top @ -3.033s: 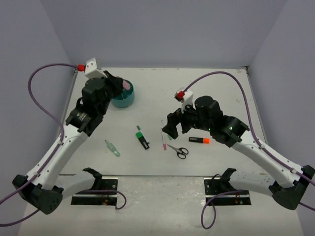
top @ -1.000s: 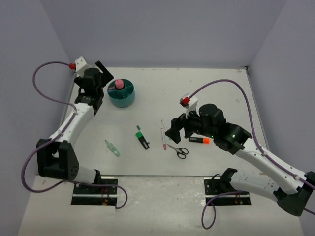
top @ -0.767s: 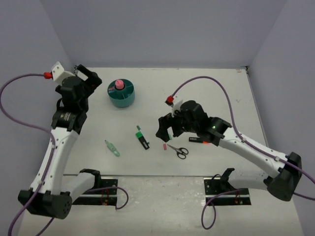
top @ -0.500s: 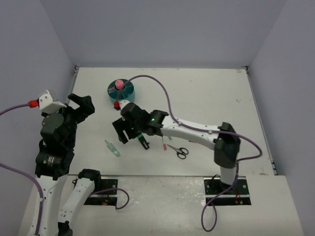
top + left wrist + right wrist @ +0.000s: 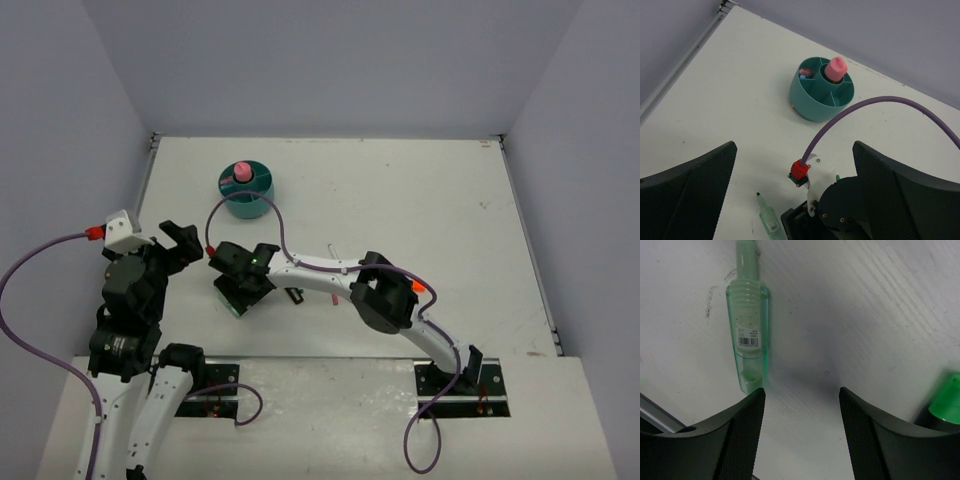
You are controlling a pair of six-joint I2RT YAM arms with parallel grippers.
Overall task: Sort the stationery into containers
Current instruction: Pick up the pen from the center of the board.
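A translucent green marker [image 5: 750, 330] lies on the white table, its blunt end just past the left fingertip of my right gripper [image 5: 802, 395]. That gripper is open over bare table, low and reaching far to the left [image 5: 238, 293]. The left wrist view shows the same marker [image 5: 767, 217] beside the right wrist. The teal organizer [image 5: 262, 203] stands at the back left with a pink-capped item [image 5: 836, 69] in its central cup. My left gripper [image 5: 183, 243] is open and empty, raised near the table's left side.
The green cap of a black-and-green marker [image 5: 947, 402] lies right of the right gripper. An orange marker tip [image 5: 416, 287] and a thin white pen [image 5: 333, 251] show beside the right arm, which spans the table's middle. A purple cable [image 5: 880, 102] arcs over it.
The right arm swung from the middle of the table far to the left, down over the green marker. The left arm drew back from the organizer toward the near left.
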